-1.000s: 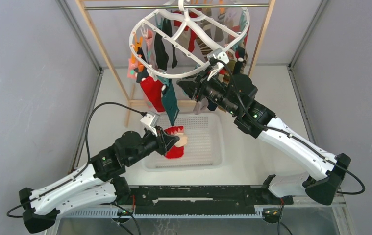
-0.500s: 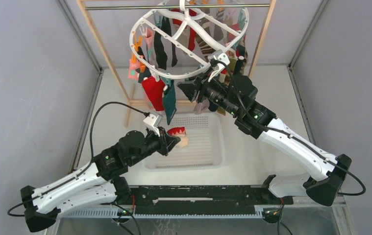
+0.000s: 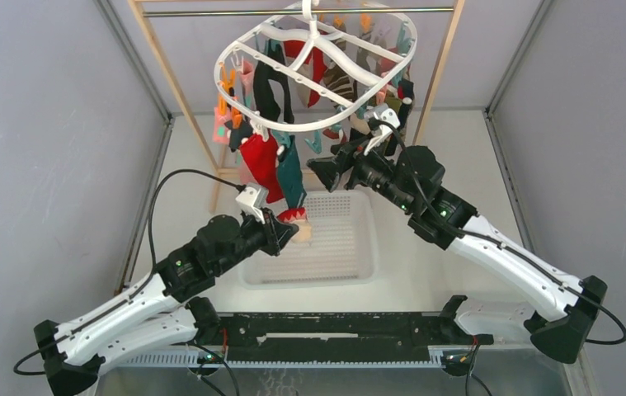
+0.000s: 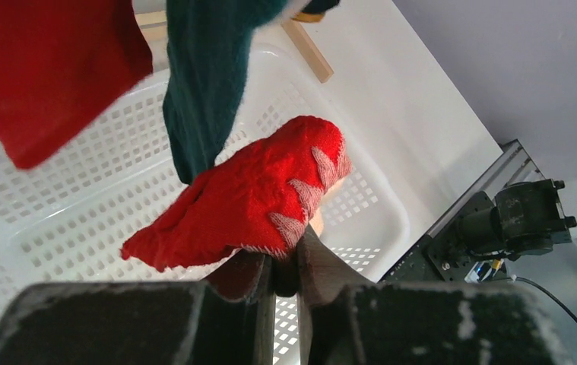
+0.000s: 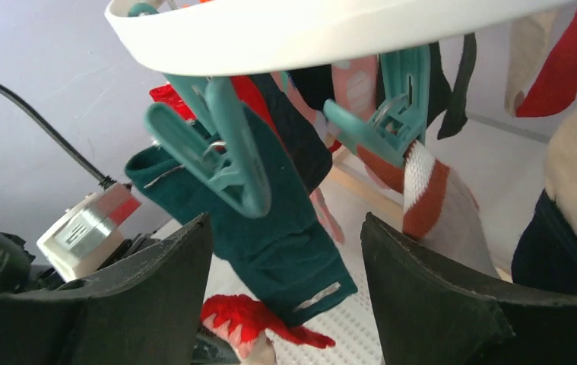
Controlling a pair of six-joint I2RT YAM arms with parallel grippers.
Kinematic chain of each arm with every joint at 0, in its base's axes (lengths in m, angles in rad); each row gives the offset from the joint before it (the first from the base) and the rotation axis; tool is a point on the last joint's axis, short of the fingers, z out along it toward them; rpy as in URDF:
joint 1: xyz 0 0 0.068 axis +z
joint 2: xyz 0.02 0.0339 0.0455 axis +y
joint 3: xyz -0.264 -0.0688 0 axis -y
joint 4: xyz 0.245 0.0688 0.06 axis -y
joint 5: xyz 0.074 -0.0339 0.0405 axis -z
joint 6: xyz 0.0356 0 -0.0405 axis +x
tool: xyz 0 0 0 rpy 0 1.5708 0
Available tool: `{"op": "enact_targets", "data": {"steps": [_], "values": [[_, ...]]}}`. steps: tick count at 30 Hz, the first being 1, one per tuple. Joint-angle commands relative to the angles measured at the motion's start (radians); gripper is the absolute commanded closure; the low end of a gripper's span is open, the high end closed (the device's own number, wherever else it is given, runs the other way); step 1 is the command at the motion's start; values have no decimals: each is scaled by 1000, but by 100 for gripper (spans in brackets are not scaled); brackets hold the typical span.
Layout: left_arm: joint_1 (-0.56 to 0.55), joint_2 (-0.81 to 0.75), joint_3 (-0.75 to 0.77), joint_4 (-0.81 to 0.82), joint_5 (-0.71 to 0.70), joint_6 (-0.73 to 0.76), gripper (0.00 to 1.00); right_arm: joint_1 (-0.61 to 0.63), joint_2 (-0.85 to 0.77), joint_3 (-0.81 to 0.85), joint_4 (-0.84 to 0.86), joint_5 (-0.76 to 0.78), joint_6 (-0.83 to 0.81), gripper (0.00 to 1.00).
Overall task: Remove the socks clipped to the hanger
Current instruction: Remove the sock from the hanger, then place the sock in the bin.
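The white oval hanger (image 3: 253, 33) hangs from the rod with several socks clipped under it. A red sock (image 3: 260, 161) and a dark teal sock (image 3: 290, 173) dangle at its near side. My left gripper (image 3: 289, 231) is shut on a loose red sock with pink zigzags (image 4: 255, 190), holding it over the basket. My right gripper (image 3: 324, 169) is open just below the ring's near edge. In the right wrist view the teal sock (image 5: 300, 251) hangs from a teal clip (image 5: 220, 152) between my open fingers, under the ring (image 5: 308, 30). A red-and-white striped sock (image 5: 429, 198) hangs to the right.
A white mesh basket (image 3: 350, 264) sits on the table under the hanger; it also shows in the left wrist view (image 4: 57, 228). A wooden rack frame (image 3: 169, 82) holds the rod. Grey walls close both sides.
The hanger has swung back and its near edge has risen. My left gripper has kept the red zigzag sock near the hanging socks. My right gripper has dropped lower and right.
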Motion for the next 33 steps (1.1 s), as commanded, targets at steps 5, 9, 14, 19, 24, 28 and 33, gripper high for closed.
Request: {"op": "enact_targets", "data": {"steps": [5, 9, 14, 19, 24, 28, 33], "values": [[98, 18, -36, 58, 80, 20, 84, 10, -124, -99, -30, 15, 54, 22], [148, 39, -51, 84, 101, 29, 84, 21, -173, -144, -53, 44, 65, 22], [197, 88, -42, 109, 122, 37, 83, 35, -230, -201, -83, 55, 75, 22], [248, 132, -33, 130, 129, 41, 82, 45, -296, -259, -117, 70, 80, 22], [314, 178, -33, 155, 149, 40, 82, 46, -359, -324, -130, 69, 95, 21], [335, 200, -48, 174, 144, 34, 82, 48, -385, -343, -161, 67, 97, 21], [335, 223, -84, 187, 127, 15, 80, 53, -426, -370, -180, 70, 99, 21]]}}
